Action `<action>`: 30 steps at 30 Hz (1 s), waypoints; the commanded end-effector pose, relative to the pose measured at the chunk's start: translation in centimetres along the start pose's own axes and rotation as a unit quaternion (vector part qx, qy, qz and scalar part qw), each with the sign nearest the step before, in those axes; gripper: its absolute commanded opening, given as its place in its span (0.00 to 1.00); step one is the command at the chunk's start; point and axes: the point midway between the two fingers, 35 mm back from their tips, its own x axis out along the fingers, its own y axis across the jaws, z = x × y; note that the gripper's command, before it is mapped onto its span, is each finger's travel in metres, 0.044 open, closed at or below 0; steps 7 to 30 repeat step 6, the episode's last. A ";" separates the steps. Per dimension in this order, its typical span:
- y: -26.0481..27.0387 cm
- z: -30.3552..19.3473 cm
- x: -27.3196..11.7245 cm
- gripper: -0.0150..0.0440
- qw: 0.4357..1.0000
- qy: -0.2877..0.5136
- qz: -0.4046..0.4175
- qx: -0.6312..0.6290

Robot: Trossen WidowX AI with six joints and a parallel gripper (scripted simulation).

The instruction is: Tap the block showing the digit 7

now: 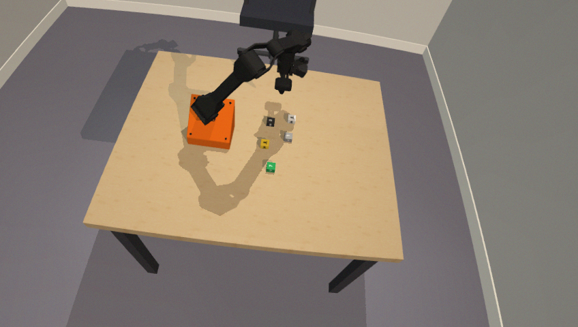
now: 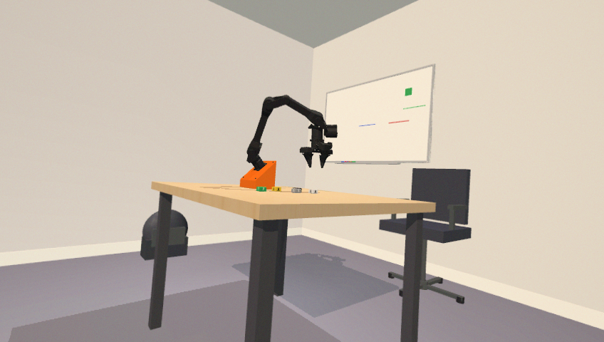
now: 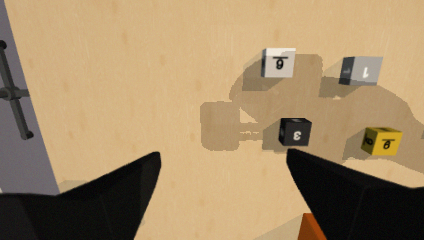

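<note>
The green block bears the 7 and sits on the table, nearest the front of the blocks; it is outside the wrist view. My gripper is open and empty, high above the table's back part, well away from the green block. The black block shows a 3 and appears near the right fingertip in the wrist view, well below it. The white block shows an underlined 9, the grey block a 1, and the yellow block an underlined 6.
The orange base of the arm stands left of the blocks in the top view. A dark chair stands behind the table's back edge. The arm's shadow falls across the blocks' area.
</note>
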 end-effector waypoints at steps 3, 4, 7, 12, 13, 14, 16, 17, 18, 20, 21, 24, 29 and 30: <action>3.0 -2.1 0.2 0.93 1.000 0.005 -0.022 0.011; 3.0 -2.1 0.2 0.93 1.000 0.005 -0.022 0.011; 3.0 -2.1 0.2 0.93 1.000 0.005 -0.022 0.011; 3.0 -2.1 0.2 0.93 1.000 0.005 -0.022 0.011; 3.0 -2.1 0.2 0.93 1.000 0.005 -0.022 0.011; 3.0 -2.1 0.2 0.93 1.000 0.005 -0.022 0.011; 3.0 -2.1 0.2 0.93 1.000 0.005 -0.022 0.011; 3.0 -2.1 0.2 0.93 1.000 0.005 -0.022 0.011; 3.0 -2.1 0.2 0.93 1.000 0.005 -0.022 0.011; 3.0 -2.1 0.2 0.93 1.000 0.005 -0.022 0.011; 3.0 -2.1 0.2 0.93 1.000 0.005 -0.022 0.011; 3.0 -2.1 0.2 0.93 1.000 0.005 -0.022 0.011; 3.0 -2.1 0.2 0.93 1.000 0.005 -0.022 0.011; 3.0 -2.1 0.2 0.93 1.000 0.005 -0.022 0.011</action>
